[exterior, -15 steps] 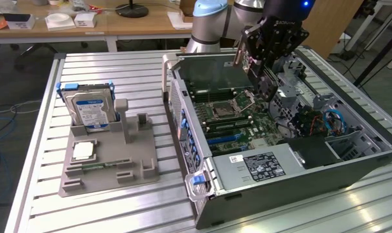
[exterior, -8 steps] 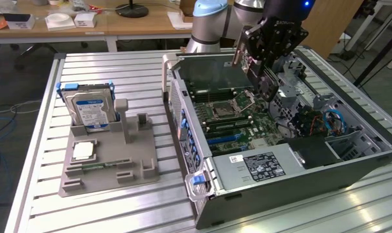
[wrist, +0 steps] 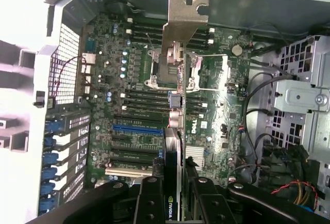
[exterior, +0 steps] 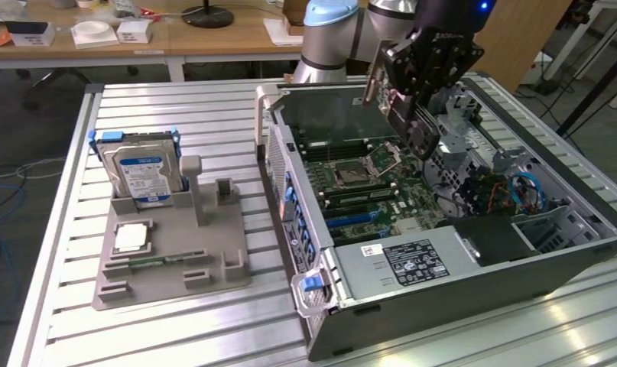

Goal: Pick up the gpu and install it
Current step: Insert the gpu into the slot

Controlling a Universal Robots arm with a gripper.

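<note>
The gripper [wrist: 174, 190] grasped the gpu [wrist: 175, 105] edge-on between its fingers, silver bracket at the card's far end. The card hung above the motherboard [wrist: 129, 79] inside the open computer case [exterior: 441, 306].

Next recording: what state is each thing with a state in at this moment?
gpu: gripped, held over the motherboard, not yet seated in a slot.
end effector: shut on the gpu.
computer case: lying on its side, open, motherboard exposed.
hard drive: standing upright in the grey holder.
</note>
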